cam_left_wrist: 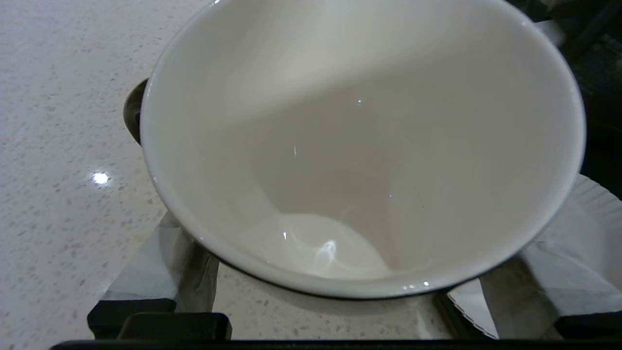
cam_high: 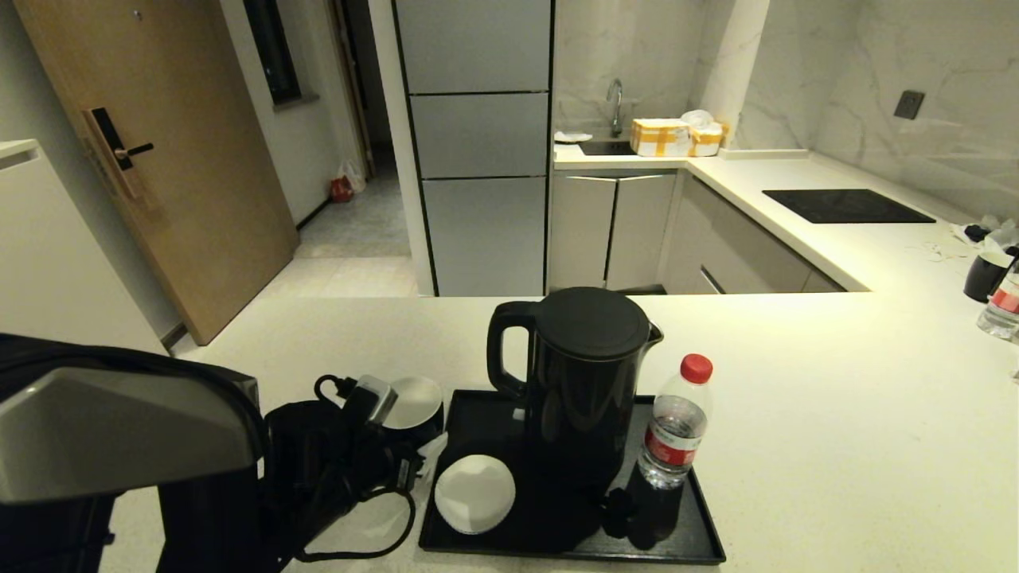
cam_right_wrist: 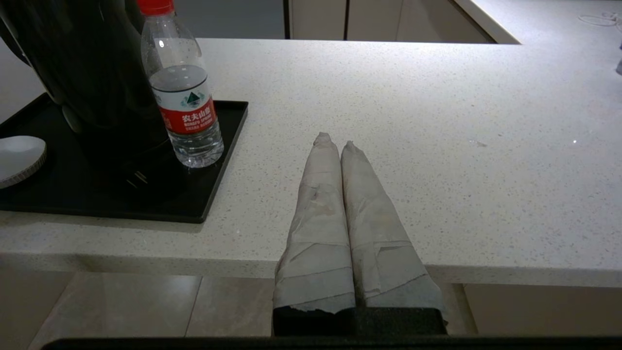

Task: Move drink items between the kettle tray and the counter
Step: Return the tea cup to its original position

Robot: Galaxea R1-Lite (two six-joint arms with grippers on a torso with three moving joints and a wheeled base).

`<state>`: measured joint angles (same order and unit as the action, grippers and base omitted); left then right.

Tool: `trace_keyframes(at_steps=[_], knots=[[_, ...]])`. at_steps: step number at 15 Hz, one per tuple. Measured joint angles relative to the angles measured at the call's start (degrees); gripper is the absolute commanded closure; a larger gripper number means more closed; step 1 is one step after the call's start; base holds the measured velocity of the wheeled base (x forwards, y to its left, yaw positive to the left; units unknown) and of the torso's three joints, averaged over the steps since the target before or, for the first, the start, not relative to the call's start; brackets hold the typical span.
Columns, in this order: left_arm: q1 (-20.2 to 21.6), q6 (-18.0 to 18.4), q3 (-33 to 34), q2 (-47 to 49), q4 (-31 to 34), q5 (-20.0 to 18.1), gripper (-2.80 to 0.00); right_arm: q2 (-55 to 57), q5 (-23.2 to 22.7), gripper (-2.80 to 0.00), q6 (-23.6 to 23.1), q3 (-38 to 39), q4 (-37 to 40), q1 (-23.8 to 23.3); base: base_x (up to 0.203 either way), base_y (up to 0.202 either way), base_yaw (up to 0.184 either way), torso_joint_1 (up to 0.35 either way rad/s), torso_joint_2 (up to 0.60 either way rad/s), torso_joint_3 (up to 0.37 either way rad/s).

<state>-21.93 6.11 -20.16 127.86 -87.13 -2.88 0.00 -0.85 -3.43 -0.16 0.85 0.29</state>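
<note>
The black handled cup (cam_high: 411,402), white inside (cam_left_wrist: 359,146), stands just left of the kettle tray (cam_high: 700,521) over the counter (cam_high: 836,414). My left gripper (cam_left_wrist: 340,296) straddles it, its taped fingers (cam_left_wrist: 165,262) pressed against the cup's sides under the rim. The handle (cam_left_wrist: 131,109) points away from the tray. The water bottle (cam_high: 675,422) with red cap and label stands upright on the tray's right side (cam_right_wrist: 182,97), beside the black kettle (cam_high: 585,382). My right gripper (cam_right_wrist: 337,141) is shut and empty, over the counter's front edge right of the tray (cam_right_wrist: 218,170).
A white saucer (cam_high: 475,493) lies on the tray's front left. A second cup (cam_high: 985,274) and bottle (cam_high: 1005,306) stand far right. A black cooktop (cam_high: 848,205) is set in the back counter.
</note>
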Motion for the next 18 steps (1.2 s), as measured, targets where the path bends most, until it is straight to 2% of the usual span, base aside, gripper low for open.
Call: trace_keyframes(at_steps=[2,6,13,18], knots=[[-1.9,0.1,0.3,-0.5,0.0,1.6,0.0,0.0,0.0,0.0,0.0,0.0,0.0,0.0,0.0,0.0,0.0,0.0,0.0,0.0],[-5.2,0.1,1.1,-0.8,0.0,2.1,0.0,0.0,0.0,0.0,0.0,0.0,0.0,0.0,0.0,0.0,0.0,0.0,0.0,0.0],[-8.9,-2.4,1.8,-1.2,0.0,2.2,0.0,0.0,0.0,0.0,0.0,0.0,0.0,0.1,0.0,0.0,0.0,0.0,0.0,0.0],[-10.5,-2.6,2.3,-1.0,0.0,2.7,0.0,0.0,0.0,0.0,0.0,0.0,0.0,0.0,0.0,0.0,0.0,0.0,0.0,0.0]])
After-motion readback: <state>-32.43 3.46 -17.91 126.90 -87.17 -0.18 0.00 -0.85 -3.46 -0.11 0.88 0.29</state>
